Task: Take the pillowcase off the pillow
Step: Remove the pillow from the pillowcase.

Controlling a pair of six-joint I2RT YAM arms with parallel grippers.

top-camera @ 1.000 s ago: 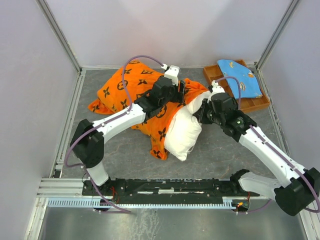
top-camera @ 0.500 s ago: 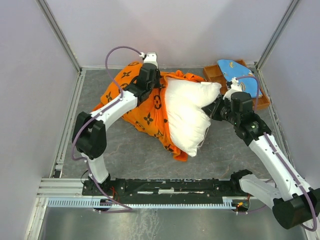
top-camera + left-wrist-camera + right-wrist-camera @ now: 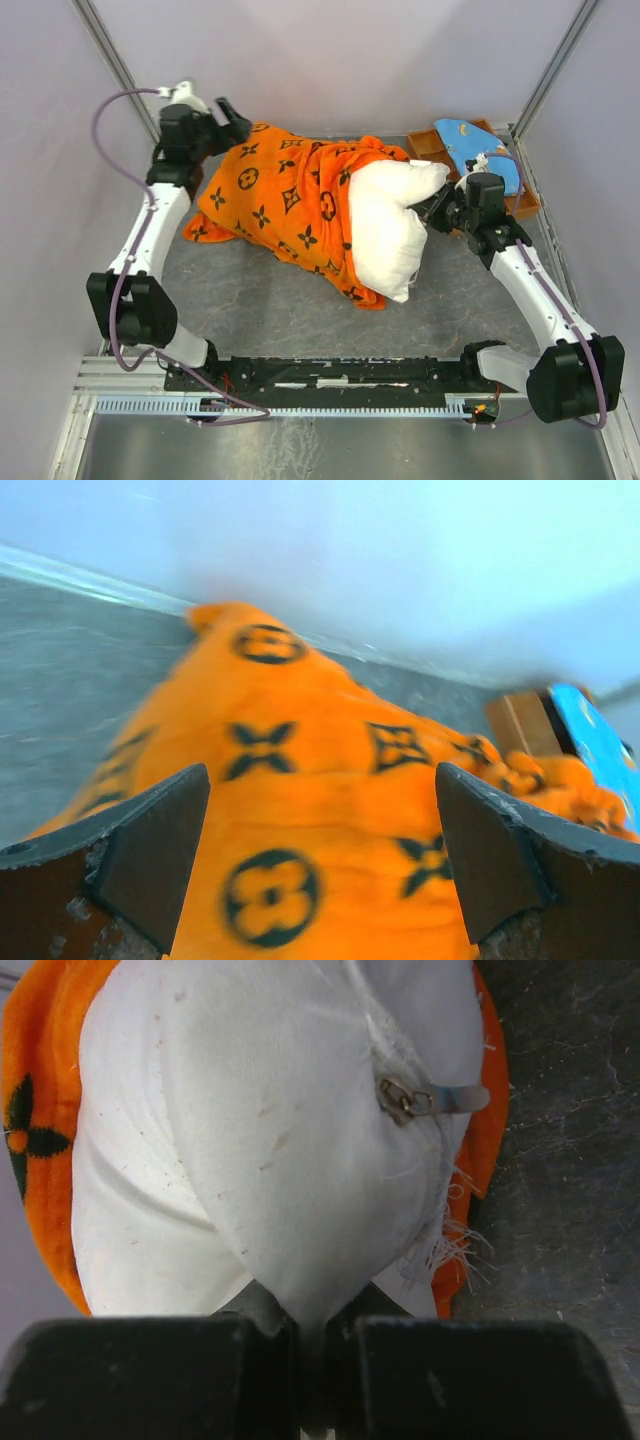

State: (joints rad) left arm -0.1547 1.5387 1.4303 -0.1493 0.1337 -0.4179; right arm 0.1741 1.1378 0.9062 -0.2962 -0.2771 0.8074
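The orange pillowcase (image 3: 280, 195) with black motifs lies spread across the back left of the table and still covers the left part of the white pillow (image 3: 385, 225). The pillow's right half sticks out bare. My left gripper (image 3: 228, 118) is open and empty, just above the pillowcase's far left corner; the left wrist view shows its jaws wide apart (image 3: 320, 870) with the orange fabric (image 3: 300, 780) beyond them. My right gripper (image 3: 438, 206) is shut on the pillow's right corner; in the right wrist view the white fabric (image 3: 250, 1110) is pinched between the fingers (image 3: 320, 1345).
A wooden tray (image 3: 425, 145) with a light-blue patterned cloth (image 3: 480, 150) stands at the back right, close behind my right gripper. Grey walls enclose the table on three sides. A metal rail (image 3: 320, 375) runs along the near edge.
My left gripper let go of the pillowcase and swung to the far left back corner. The pillowcase slid left, baring more of the pillow. My right gripper kept its hold.
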